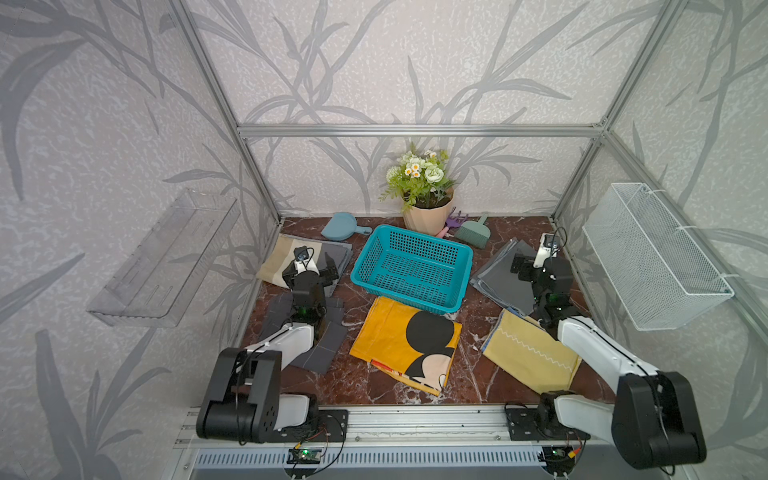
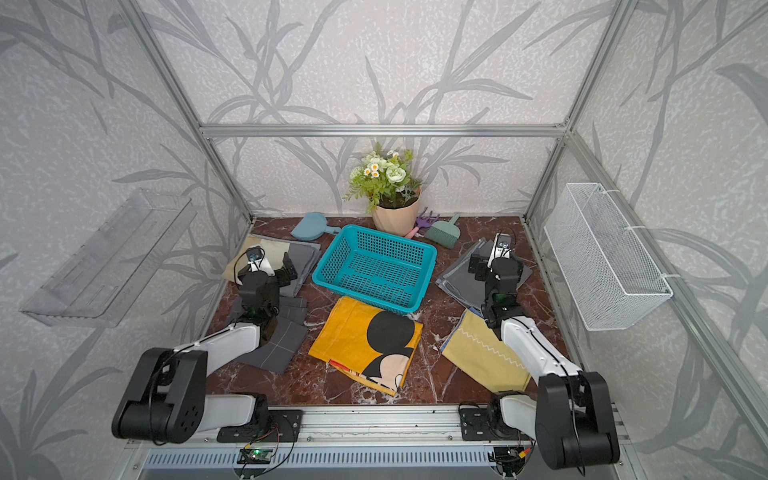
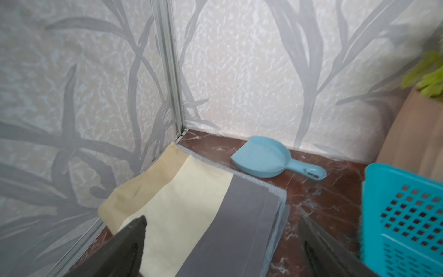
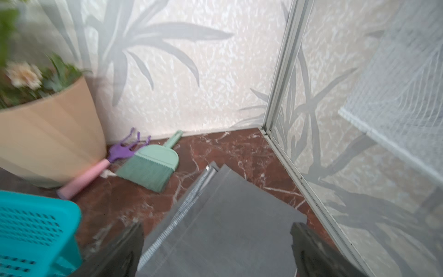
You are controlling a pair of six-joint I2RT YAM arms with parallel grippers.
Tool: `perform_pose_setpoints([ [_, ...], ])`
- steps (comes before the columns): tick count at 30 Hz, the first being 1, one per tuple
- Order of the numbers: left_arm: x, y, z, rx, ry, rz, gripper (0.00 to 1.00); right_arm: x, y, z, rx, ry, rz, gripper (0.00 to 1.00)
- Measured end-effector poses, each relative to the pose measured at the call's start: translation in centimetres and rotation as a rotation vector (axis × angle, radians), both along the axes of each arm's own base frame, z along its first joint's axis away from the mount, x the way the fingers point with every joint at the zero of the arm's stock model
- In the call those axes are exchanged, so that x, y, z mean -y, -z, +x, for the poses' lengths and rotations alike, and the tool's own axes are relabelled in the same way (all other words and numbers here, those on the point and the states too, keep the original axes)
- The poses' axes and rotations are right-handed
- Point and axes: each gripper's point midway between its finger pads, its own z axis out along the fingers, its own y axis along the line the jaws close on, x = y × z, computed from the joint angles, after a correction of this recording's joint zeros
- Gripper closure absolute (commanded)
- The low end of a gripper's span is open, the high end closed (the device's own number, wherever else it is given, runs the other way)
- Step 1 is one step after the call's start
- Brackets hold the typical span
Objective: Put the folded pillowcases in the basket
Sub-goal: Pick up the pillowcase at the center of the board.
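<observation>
Marbled dark-red tabletop (image 1: 478,374) carries everything you work with. Nearest you, mid near edge, lies the pillowcase (image 1: 399,345): orange-yellow, folded into a flat rectangle, with a black cartoon mouse head printed on it and layered edges showing at its near corner. Other folded cloths lie to either side, but this one sits square before the basket (image 1: 370,255), so you can take it for the one to move; the carry looks short. Its far edge meets the basket's near wall, and you cannot tell whether it is tucked under. The basket stands at mid-table, mouth up and empty, ready to receive. Farther back, the left claw (image 3: 222,218) hovers over a beige-and-gray stack (image 3: 191,191) by the far left corner. The right claw (image 4: 217,224) hovers over a gray stack (image 4: 239,215) by the far right corner. Both are spread wide and hold nothing, which leaves the middle free.
</observation>
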Motion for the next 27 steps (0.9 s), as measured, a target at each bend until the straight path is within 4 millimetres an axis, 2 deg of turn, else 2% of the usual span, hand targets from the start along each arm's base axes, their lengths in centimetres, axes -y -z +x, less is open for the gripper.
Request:
perform_pose_setpoints([
  [2,1.2,-1.4,-0.2,0.022,0.057,-0.056,0.0,-1.0,-2.7,0.0,-0.012,-0.04,0.042,0.01],
  [4,2.9,-1.5,-0.6,0.012,0.118,-0.097,0.0,-2.9,-3.2,-0.4,-0.061,-0.093,0.073,0.01],
  [7,7.1,-0.2,-1.7,-0.065,0.216,-0.121,0.0,-7.6,-0.8,-2.5,-0.202,-0.206,0.089,0.01],
  [11,11.9,2.4,-4.0,-0.207,0.345,-0.146,0.0,-13.5,3.3,-7.3,-0.389,-0.358,0.13,0.01],
  [13,12.5,3.2,-5.2,-0.261,0.358,-0.171,0.0,-14.5,4.6,-9.4,-0.448,-0.379,0.18,0.01],
  [16,12.3,3.7,-6.7,-0.31,0.346,-0.219,0.0,-15.4,6.6,-12.1,-0.518,-0.391,0.256,0.01],
  [19,12.1,3.8,-8.0,-0.334,0.34,-0.268,0.0,-16.2,9.4,-14.6,-0.598,-0.403,0.338,0.01],
  [21,12.2,4.6,-8.5,-0.365,0.342,-0.294,0.0,-16.8,11.6,-16.2,-0.657,-0.412,0.399,0.01],
  [24,12.6,7.5,-9.5,-0.459,0.349,-0.317,0.0,-17.6,14.7,-18.3,-0.739,-0.41,0.456,0.01],
  [27,13.1,11.0,-10.9,-0.575,0.36,-0.331,0.0,-19.0,15.9,-19.5,-0.782,-0.429,0.493,0.01],
])
